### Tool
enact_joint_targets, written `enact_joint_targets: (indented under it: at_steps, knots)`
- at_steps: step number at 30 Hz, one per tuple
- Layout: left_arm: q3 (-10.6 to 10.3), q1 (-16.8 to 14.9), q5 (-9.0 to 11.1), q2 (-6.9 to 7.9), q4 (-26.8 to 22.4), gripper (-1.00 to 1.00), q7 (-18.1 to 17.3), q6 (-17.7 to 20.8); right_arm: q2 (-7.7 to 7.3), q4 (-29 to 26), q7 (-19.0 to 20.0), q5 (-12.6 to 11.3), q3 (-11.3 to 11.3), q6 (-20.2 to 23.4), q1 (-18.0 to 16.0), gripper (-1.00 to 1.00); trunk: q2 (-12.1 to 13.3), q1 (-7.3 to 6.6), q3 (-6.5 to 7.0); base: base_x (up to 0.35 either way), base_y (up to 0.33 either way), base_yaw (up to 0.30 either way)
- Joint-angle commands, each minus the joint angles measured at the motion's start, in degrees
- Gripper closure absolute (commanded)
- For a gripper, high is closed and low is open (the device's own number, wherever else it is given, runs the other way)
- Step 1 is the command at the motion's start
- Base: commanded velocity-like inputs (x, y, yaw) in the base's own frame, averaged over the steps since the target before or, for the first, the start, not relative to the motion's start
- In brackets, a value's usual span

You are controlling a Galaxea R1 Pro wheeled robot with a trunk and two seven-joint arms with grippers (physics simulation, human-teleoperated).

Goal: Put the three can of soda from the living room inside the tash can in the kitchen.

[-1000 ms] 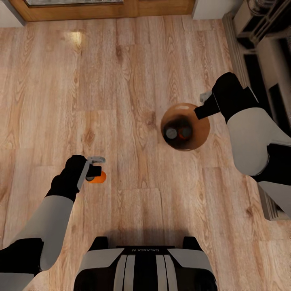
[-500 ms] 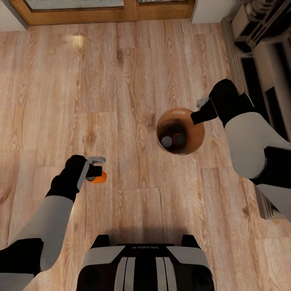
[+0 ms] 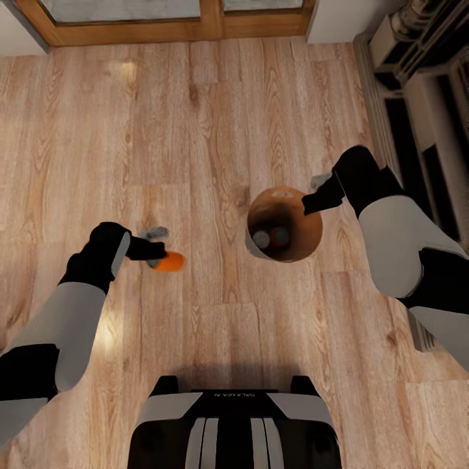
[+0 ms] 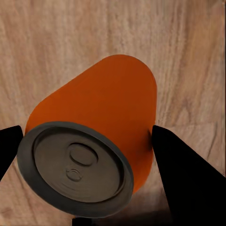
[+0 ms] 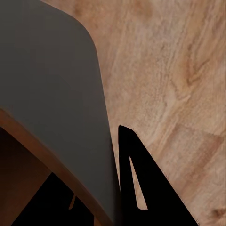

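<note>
An orange can of soda [image 3: 170,262] with a grey top lies tilted in my left gripper [image 3: 156,253], held above the plank floor at the left. In the left wrist view the can of soda [image 4: 110,108] fills the space between the two black fingers [image 4: 188,179], which press on its sides. The brown tash can [image 3: 311,229] stands right of centre, with two cans of soda [image 3: 262,239] in its dark inside. My right gripper [image 3: 313,195] is shut on its far rim. In the right wrist view the tash can wall [image 5: 52,84] sits between the fingers [image 5: 141,188].
A wood-framed glass door [image 3: 163,23] runs along the far wall. Grey shelving or a radiator [image 3: 423,111] lines the right side. My own base [image 3: 234,423] is at the near edge. Bare plank floor [image 3: 130,130] lies between the door and the arms.
My left gripper has lifted and swung right with the can, now pointing toward the bin. The right gripper has pulled the bin a little nearer and to the left. The camera shifted slightly.
</note>
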Motion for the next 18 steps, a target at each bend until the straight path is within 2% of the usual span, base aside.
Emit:
enact_joint_targets:
  at_steps: [1,5,11,18]
  knots:
    - [-0.02,-1.30,-0.25,0.15,1.72,1.00,-1.49,0.00,0.01,0.00,0.48,-0.51,-0.13,0.23,0.23,1.00,0.42,-0.23,0.19,0.000,0.000,0.000]
    - [-0.05,-3.22,-0.34,1.78,5.71,1.00,-6.71,0.00,0.02,-0.24,0.85,-0.36,-0.12,0.23,1.36,1.00,2.02,-1.10,0.91,0.000,0.000,0.000]
    - [-0.13,-3.37,-0.30,2.20,6.33,1.00,-8.02,0.00,-0.06,-0.77,0.87,-0.24,-0.21,0.23,2.27,1.00,4.43,-2.42,2.32,0.000,0.000,0.000]
    - [-0.22,-3.28,0.01,2.24,6.06,1.00,-8.25,0.00,-0.31,-0.88,1.01,-0.22,-0.32,0.23,2.60,1.00,4.43,-2.42,2.94,0.000,0.000,0.000]
